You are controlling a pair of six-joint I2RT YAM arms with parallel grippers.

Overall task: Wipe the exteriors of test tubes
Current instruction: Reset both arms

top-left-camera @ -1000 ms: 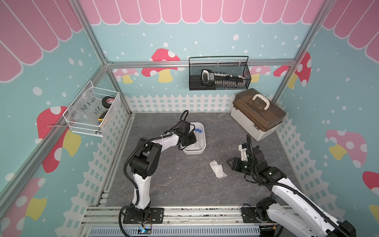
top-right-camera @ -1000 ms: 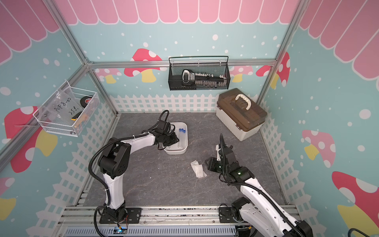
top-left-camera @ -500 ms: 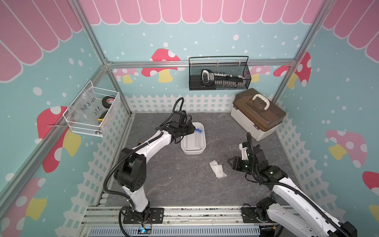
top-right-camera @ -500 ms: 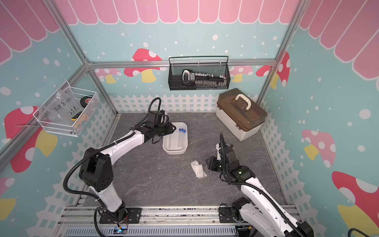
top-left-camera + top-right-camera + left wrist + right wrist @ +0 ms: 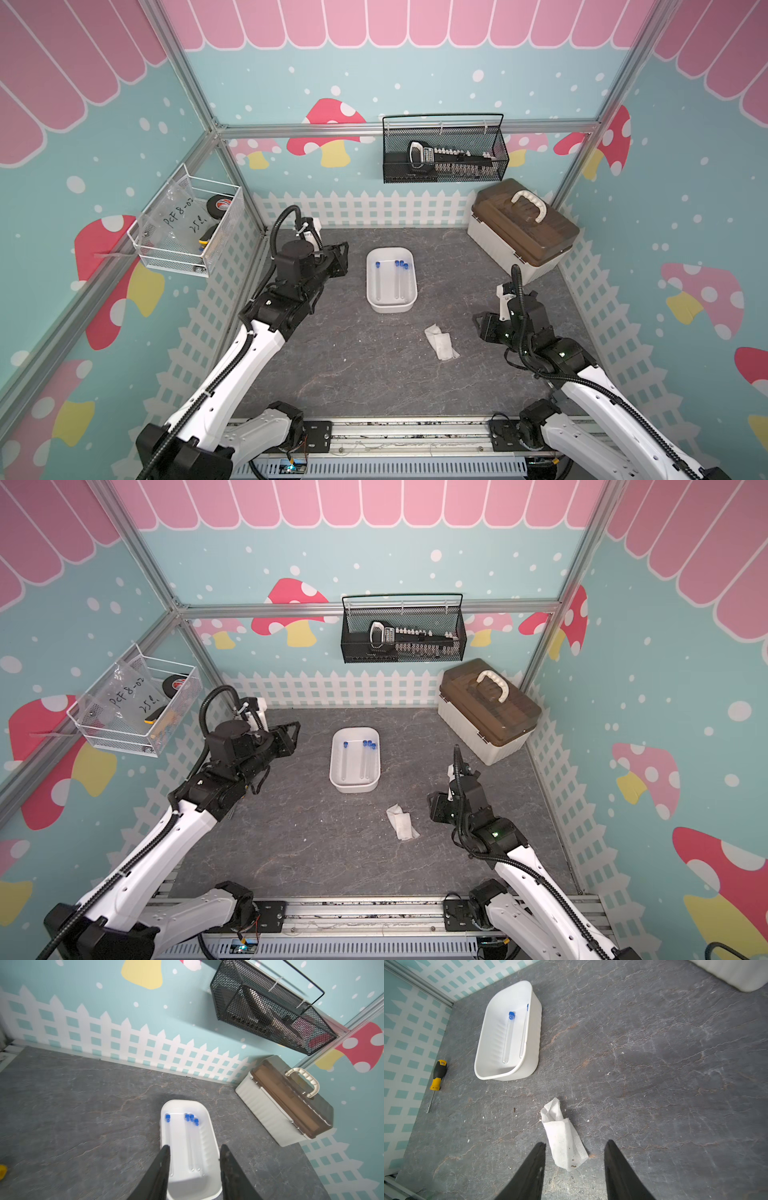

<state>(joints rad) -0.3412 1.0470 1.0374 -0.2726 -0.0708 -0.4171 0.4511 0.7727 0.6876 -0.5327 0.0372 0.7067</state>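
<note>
A: So, what has shifted in the last second?

B: The left gripper (image 5: 194, 1146) was down at the white oblong plastic tray (image 5: 390, 308). It has backed out and its jaws have spread apart, with nothing between them.

A: And the 4 clear, blue-capped test tubes (image 5: 397, 280)?

B: All 4 lie flat in that tray, just ahead of and below the left fingertips. 3 are bunched together and 1 lies apart on its own.

A: What about the right side?

B: The right gripper (image 5: 575, 1142) has hardly stirred. Its jaws are apart and empty. The crumpled white gauze cloth (image 5: 563, 1136) lies on the grey stone-patterned mat (image 5: 654, 1064) just in front of its fingertips, roughly in line with the gap and untouched.

A: Meaning?

B: My reading is that a tube has just been set back, so no wipe is under way. Neither cloth nor tube is held. Either the next tube must be fetched and the cloth picked up again, or the job is finished. I cannot tell which tubes have been wiped.
</note>
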